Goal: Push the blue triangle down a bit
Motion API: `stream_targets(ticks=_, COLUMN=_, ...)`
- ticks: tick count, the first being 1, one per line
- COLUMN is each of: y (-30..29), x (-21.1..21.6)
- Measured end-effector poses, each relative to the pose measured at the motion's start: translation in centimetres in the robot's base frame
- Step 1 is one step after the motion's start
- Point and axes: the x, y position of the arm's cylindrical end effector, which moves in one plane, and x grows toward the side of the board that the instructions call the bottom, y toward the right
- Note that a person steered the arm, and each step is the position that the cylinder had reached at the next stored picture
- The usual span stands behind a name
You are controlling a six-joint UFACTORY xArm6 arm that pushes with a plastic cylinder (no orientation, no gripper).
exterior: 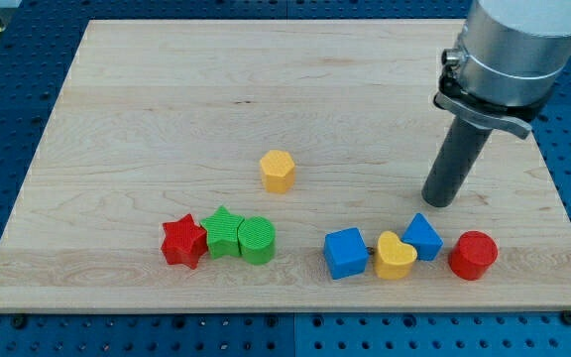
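Now | rod upright | my tip (438,201) just behind blue triangle (422,235)

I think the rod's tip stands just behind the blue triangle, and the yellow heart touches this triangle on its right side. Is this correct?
Not quite. The camera view shows the yellow heart touching the blue triangle on its left side, not its right. The rest holds: my tip stands just behind the triangle.
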Motion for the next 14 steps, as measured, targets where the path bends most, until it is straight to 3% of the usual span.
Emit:
stream_targets(ticks=4, y=-1.6, x=2.9)
stream_targets(ticks=7, y=-1.9, x=-0.2)
stream_targets(ticks=14, y=-3.9, x=2.9)
